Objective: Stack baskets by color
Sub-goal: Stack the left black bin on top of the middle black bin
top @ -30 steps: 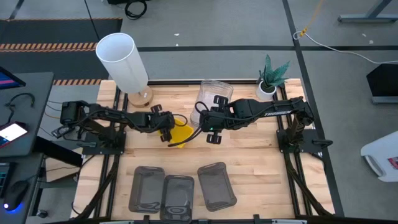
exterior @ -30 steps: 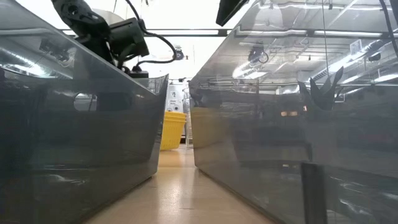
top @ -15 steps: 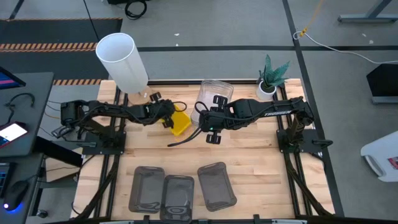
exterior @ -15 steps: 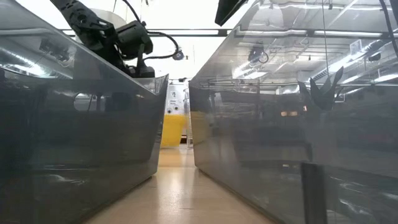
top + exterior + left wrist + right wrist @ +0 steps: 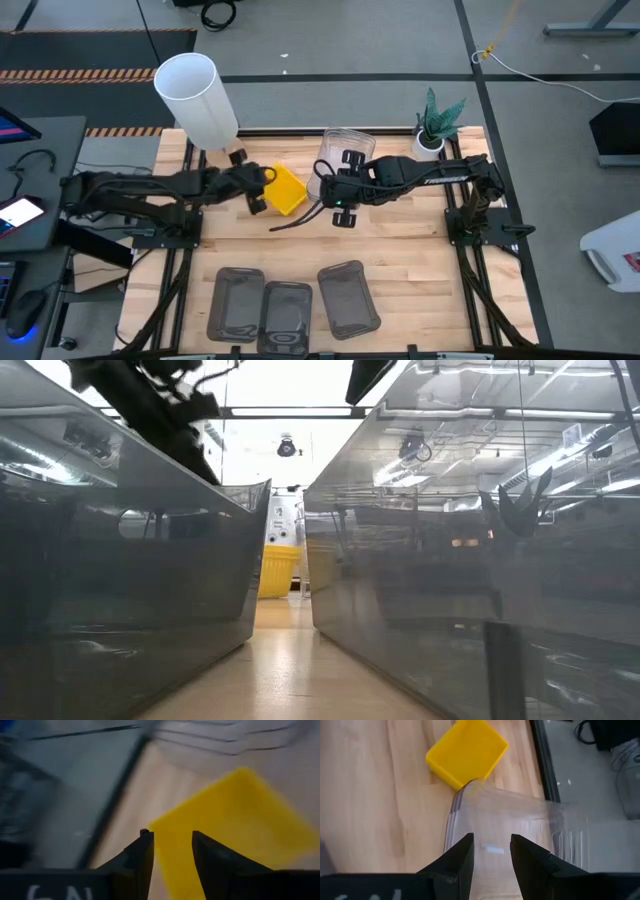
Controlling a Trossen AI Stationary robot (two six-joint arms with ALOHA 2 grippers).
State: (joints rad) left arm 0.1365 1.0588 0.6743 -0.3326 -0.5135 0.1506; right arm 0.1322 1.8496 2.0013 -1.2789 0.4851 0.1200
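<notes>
A yellow basket (image 5: 286, 189) lies on the table's middle, open side up; it also shows in the right wrist view (image 5: 468, 750) and the low view (image 5: 278, 570). My left gripper (image 5: 260, 192) hangs open just left of it, fingers (image 5: 145, 851) pointing at it, touching nothing. My right gripper (image 5: 491, 840) hovers part open above a nested stack of clear baskets (image 5: 346, 152) near the far edge. Three dark grey baskets (image 5: 287, 308) lie side by side at the near edge. My right gripper holds nothing, its two fingers high above the clear stack, pointing down at a slant. The stack reaches forward below the fingers, its front corner (image 5: 470, 787) toward the yellow basket. It stands on the table.
A tall white cylinder (image 5: 198, 98) stands at the far left corner and a small potted plant (image 5: 438, 125) at the far right. A dark cable (image 5: 290, 222) trails on the wood between the arms. The grey baskets (image 5: 120, 560) fill most of the low view.
My left gripper has risen off the yellow basket, which now lies uncovered on the wood. My right gripper has kept still above the clear stack.
</notes>
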